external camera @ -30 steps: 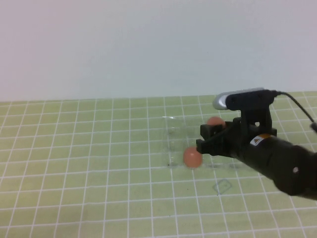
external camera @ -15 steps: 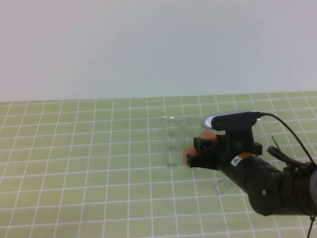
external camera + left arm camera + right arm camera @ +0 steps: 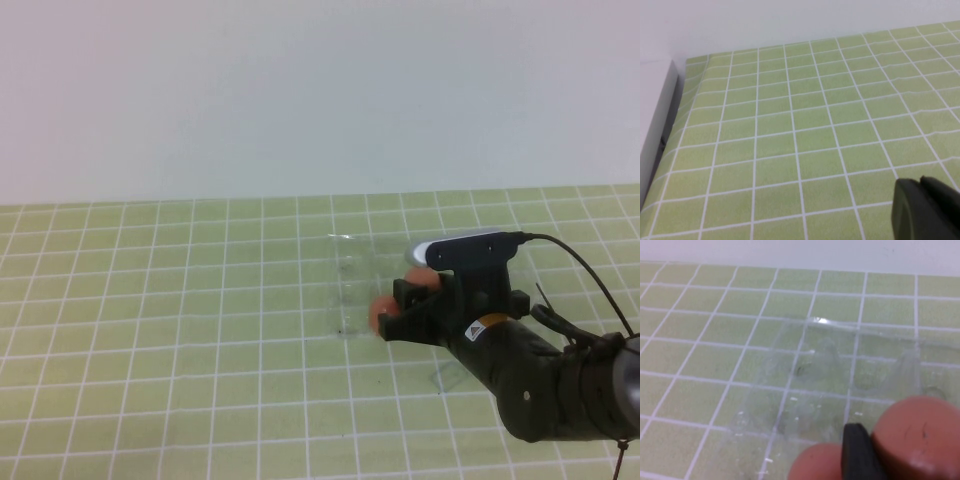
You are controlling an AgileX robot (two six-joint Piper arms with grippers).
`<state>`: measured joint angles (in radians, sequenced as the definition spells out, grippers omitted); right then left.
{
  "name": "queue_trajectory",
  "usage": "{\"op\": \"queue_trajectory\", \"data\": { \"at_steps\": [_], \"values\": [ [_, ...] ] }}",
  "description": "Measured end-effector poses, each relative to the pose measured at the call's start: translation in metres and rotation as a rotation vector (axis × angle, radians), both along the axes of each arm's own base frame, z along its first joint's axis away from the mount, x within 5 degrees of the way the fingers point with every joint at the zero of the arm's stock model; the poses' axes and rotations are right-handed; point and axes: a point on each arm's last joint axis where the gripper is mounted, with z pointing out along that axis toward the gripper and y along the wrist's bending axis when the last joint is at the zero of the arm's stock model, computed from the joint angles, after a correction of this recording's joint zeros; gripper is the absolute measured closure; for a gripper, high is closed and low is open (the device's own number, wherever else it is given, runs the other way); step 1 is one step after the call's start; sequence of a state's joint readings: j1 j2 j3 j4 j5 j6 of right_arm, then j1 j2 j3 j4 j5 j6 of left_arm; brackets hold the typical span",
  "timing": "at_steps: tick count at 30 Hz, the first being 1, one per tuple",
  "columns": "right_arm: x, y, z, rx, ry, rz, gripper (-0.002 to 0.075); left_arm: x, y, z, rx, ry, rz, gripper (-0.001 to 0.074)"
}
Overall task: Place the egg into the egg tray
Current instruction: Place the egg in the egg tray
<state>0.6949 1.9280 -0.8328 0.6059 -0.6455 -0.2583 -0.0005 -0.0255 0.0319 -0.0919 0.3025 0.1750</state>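
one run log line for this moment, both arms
right gripper over egg tray near edge, holding egg | twin egg in tray | left gripper parked, off tray

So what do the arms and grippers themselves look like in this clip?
The right arm is matte black, its right gripper blocky and black, with a silver-grey camera, a black cable and an orange-and-white sticker. Of the left gripper, only a dark tip shows.
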Motion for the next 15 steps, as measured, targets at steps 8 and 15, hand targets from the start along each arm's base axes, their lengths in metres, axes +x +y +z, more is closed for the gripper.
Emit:
{"op": "queue_trajectory", "data": {
  "at_steps": [8, 15],
  "values": [
    [0.002, -0.002, -0.002, -0.001, -0.031, -0.023, 0.0354, 0.0, 0.0, 0.0, 0.0, 0.0, 0.0, 0.0735],
    [0.002, -0.002, -0.013, -0.019, -0.012, -0.028, 0.0354, 0.0, 0.0, 0.0, 0.0, 0.0, 0.0, 0.0735]
  ]
}}
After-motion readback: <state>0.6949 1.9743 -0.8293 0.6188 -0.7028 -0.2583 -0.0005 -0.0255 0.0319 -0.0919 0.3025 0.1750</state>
